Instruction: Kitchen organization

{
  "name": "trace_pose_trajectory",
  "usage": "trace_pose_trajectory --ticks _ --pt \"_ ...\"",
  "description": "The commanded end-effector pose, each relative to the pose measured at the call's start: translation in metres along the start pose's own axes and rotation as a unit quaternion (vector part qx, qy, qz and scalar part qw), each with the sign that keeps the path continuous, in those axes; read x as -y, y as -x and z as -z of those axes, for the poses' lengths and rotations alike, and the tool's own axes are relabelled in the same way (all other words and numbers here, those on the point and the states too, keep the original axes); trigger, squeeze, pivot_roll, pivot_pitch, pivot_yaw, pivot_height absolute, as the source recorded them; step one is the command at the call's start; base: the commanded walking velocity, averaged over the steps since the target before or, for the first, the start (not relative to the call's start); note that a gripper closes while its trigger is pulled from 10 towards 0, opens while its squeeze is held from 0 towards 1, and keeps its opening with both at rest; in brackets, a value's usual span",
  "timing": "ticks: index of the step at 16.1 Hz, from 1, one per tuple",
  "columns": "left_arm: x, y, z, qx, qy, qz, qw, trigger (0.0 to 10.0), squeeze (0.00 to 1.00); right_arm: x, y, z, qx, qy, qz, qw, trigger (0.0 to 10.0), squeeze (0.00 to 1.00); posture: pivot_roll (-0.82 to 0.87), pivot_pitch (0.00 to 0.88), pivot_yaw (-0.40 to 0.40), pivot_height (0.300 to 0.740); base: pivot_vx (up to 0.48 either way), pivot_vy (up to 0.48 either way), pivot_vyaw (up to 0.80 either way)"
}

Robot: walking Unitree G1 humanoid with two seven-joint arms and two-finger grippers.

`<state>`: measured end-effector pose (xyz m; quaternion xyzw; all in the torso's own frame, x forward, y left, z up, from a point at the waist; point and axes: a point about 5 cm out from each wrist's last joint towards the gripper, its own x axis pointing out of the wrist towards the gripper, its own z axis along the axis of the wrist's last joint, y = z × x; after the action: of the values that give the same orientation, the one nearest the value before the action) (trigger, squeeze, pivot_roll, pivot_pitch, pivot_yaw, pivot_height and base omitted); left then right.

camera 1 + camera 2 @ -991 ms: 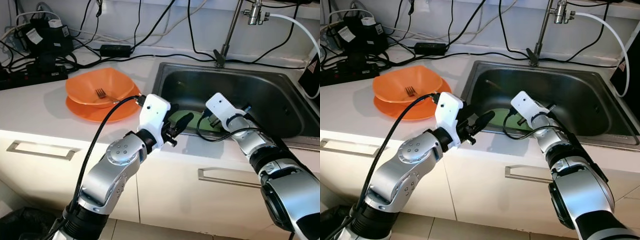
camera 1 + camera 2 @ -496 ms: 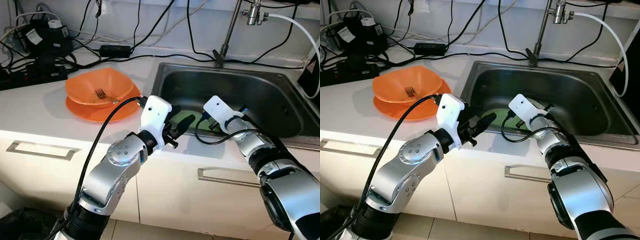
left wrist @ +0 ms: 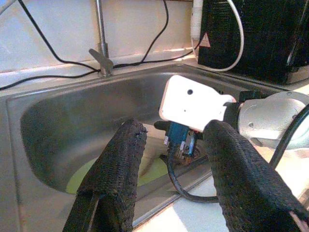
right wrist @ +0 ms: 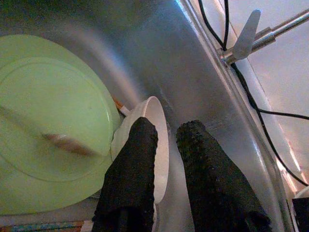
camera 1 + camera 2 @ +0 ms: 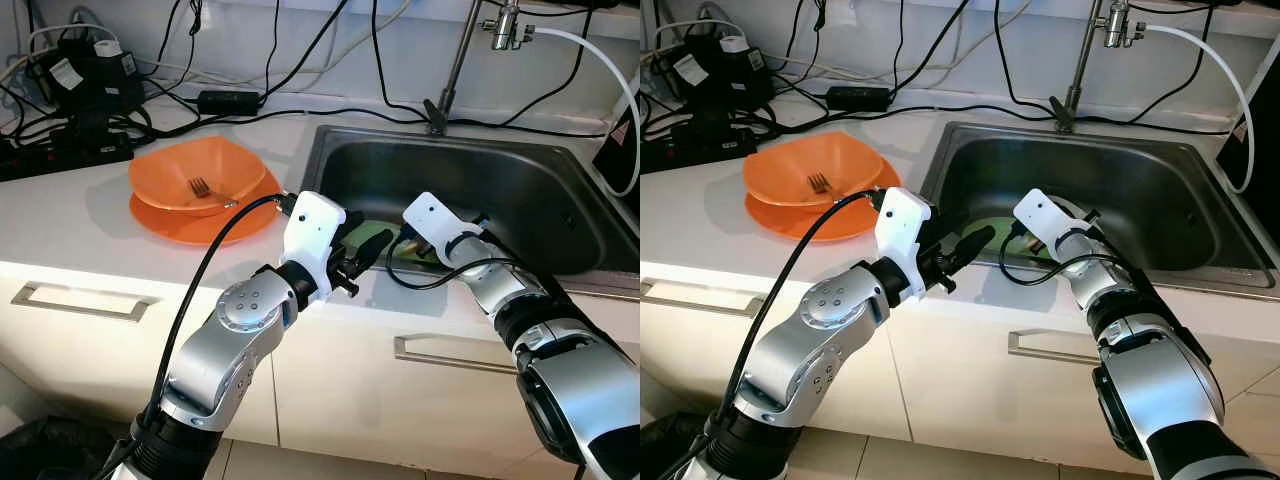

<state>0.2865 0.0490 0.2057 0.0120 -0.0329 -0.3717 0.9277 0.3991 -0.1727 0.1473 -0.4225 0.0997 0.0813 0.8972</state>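
A white bowl (image 4: 153, 145) stands tilted on its edge inside the steel sink (image 5: 520, 185), leaning just beside a light green plate (image 4: 50, 121) that lies on the sink floor with a brown-handled utensil (image 4: 63, 141) across it. The right gripper (image 4: 164, 159) reaches down into the sink right of centre in the left eye frame; its two black fingers straddle the bowl's rim, one on each side, with a narrow gap between them, so whether they are pressing on it cannot be told. The left gripper (image 3: 176, 169) hovers over the sink's front edge, released, its fingers spread wide apart and holding nothing. On the white bench (image 5: 70, 215), in the upper left of the frame, an orange bowl (image 5: 200, 172) with a fork (image 5: 203, 187) in it sits on an orange plate (image 5: 195, 225). Black cables (image 5: 240, 100) trail along the wall behind, and a faucet (image 5: 470, 45) rises at the upper right.
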Motion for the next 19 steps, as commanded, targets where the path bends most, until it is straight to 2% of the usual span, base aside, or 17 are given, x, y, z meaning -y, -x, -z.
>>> trace_pose_trajectory --ticks 1,2,3,4,5,8,10,12,13,14,15,16,18,19 --pt "0.002 0.001 -0.002 0.001 -0.003 0.003 1.000 10.0 0.00 -0.002 0.000 0.000 0.005 0.005 -0.005 1.000 10.0 0.00 0.10 0.024 -0.025 0.740 0.000 0.000 0.00" --pt "0.001 0.001 -0.002 0.001 -0.004 0.002 1.000 10.0 0.00 -0.002 0.000 0.000 0.006 0.001 -0.006 1.000 10.0 0.31 0.10 0.025 -0.024 0.740 0.000 0.000 0.00" --pt "0.001 0.001 -0.002 0.001 -0.004 0.001 1.000 10.0 0.00 -0.002 0.000 -0.001 0.007 0.002 -0.006 1.000 10.0 0.55 0.10 0.025 -0.024 0.740 0.000 0.000 0.00" --pt "0.001 0.001 -0.002 0.002 -0.004 0.001 1.000 10.0 0.00 -0.001 0.000 -0.001 0.008 0.003 -0.004 1.000 10.0 0.05 0.10 0.026 -0.024 0.740 0.000 0.000 0.00" --pt "0.000 0.001 -0.004 0.003 -0.005 -0.002 1.000 10.0 0.00 0.002 0.000 -0.002 0.010 0.001 0.003 1.000 10.0 0.00 0.10 0.026 -0.025 0.740 0.000 0.000 0.00" --pt "-0.005 0.001 -0.006 0.009 -0.010 -0.022 1.000 10.0 0.00 0.010 0.000 -0.013 0.042 -0.049 0.027 0.998 10.0 0.00 0.10 0.027 -0.024 0.740 0.000 0.000 0.00" --pt "-0.014 0.000 -0.011 0.024 -0.027 -0.061 0.997 10.0 0.00 0.023 0.001 -0.030 0.101 -0.109 0.060 0.987 10.0 0.00 0.10 0.027 -0.021 0.740 0.000 0.000 0.00" --pt "-0.023 0.000 -0.017 0.042 -0.046 -0.100 0.993 10.0 0.00 0.038 0.004 -0.046 0.152 -0.150 0.091 0.973 10.0 0.00 0.09 0.026 -0.021 0.740 0.000 0.000 0.00" --pt "-0.028 0.000 -0.022 0.062 -0.093 -0.125 0.986 10.0 0.00 0.053 0.008 -0.060 0.198 -0.214 0.117 0.950 10.0 0.00 0.09 0.027 -0.021 0.740 0.000 0.000 0.00" --pt "-0.029 0.000 -0.025 0.082 -0.103 -0.130 0.983 10.0 0.00 0.059 0.010 -0.065 0.217 -0.240 0.124 0.938 10.0 0.00 0.09 0.028 -0.021 0.740 0.000 0.000 0.00" --pt "-0.032 0.002 -0.031 0.114 -0.109 -0.150 0.976 10.0 0.00 0.069 0.017 -0.079 0.268 -0.290 0.128 0.910 10.0 0.00 0.09 0.029 -0.021 0.740 0.000 0.000 0.00" --pt "-0.035 0.006 -0.035 0.126 -0.101 -0.170 0.972 10.0 0.00 0.073 0.023 -0.089 0.307 -0.319 0.125 0.888 10.0 0.00 0.08 0.030 -0.021 0.740 0.000 0.000 0.00" --pt "-0.039 0.008 -0.040 0.124 -0.135 -0.197 0.963 10.0 0.00 0.072 0.030 -0.096 0.339 -0.356 0.113 0.863 10.0 0.00 0.08 0.032 -0.022 0.740 0.000 0.000 0.00" --pt "-0.041 0.009 -0.040 0.123 -0.157 -0.207 0.958 10.0 0.00 0.064 0.032 -0.094 0.342 -0.370 0.099 0.858 10.0 0.00 0.08 0.032 -0.023 0.740 0.000 0.000 0.00"
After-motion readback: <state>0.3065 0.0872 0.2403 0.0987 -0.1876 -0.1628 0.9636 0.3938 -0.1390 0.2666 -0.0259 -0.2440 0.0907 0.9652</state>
